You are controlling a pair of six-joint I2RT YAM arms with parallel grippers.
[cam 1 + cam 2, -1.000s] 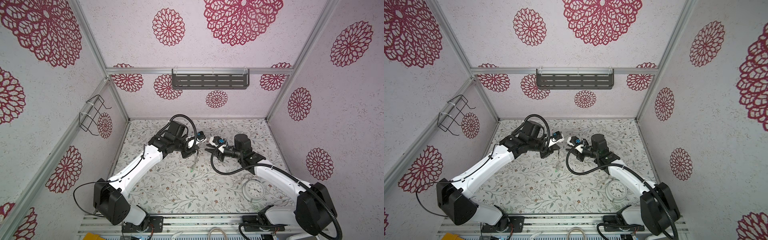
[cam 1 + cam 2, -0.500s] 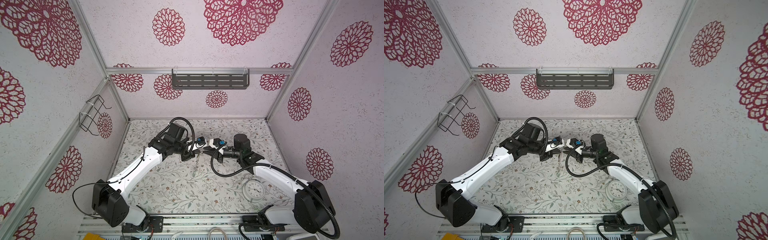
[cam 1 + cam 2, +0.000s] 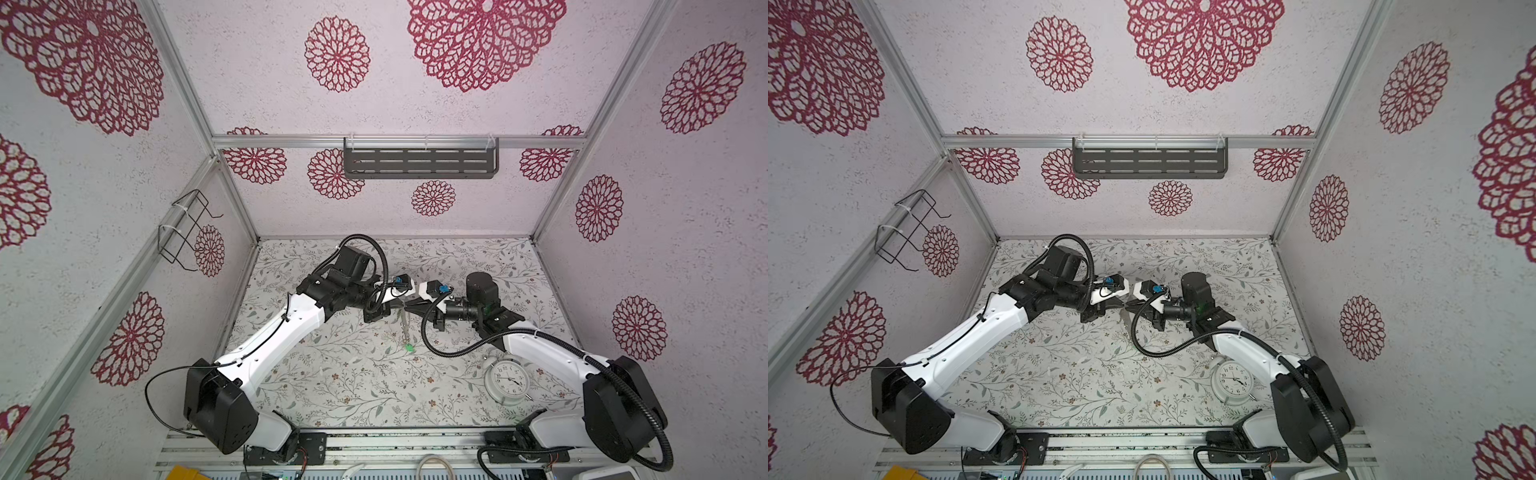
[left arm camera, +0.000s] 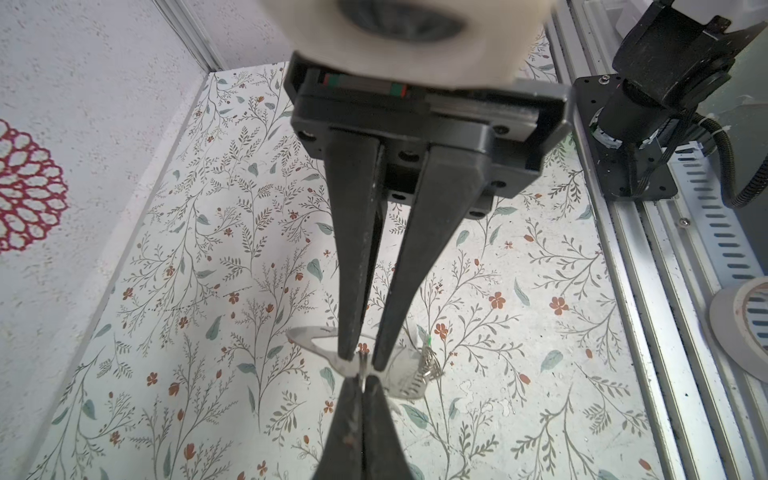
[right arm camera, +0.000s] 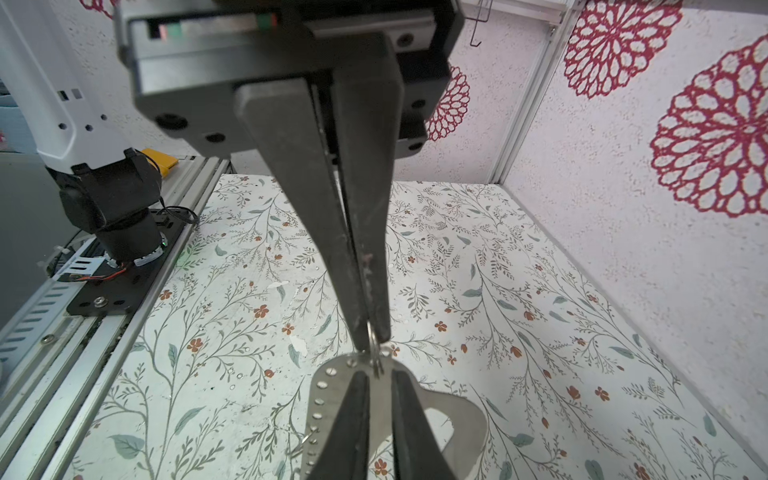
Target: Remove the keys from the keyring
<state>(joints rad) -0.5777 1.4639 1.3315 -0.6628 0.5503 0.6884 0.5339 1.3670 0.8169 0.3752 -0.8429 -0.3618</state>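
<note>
left hand (image 5: 374,336): pressed together, pinching thin wire ring (image 5: 376,358) | right hand (image 4: 363,361): fingertips a narrow gap apart at the same ring, grip I cannot tell | flat grey metal carabiner-like keyring (image 5: 326,399): hangs between both hands above floral desk (image 3: 332,374) | small dull-metal keys (image 4: 430,368): dangle beside it

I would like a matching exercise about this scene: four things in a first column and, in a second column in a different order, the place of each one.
Things
1. keyring
2. alarm clock
3. dark slotted shelf
4. wire rack

Places
A. fixed on the left wall
B. on the table, beside the right arm
C. in the air, where the left claw and the right claw meet
D. fixed on the back wall

Pairs: 1-C; 2-B; 3-D; 4-A
</note>
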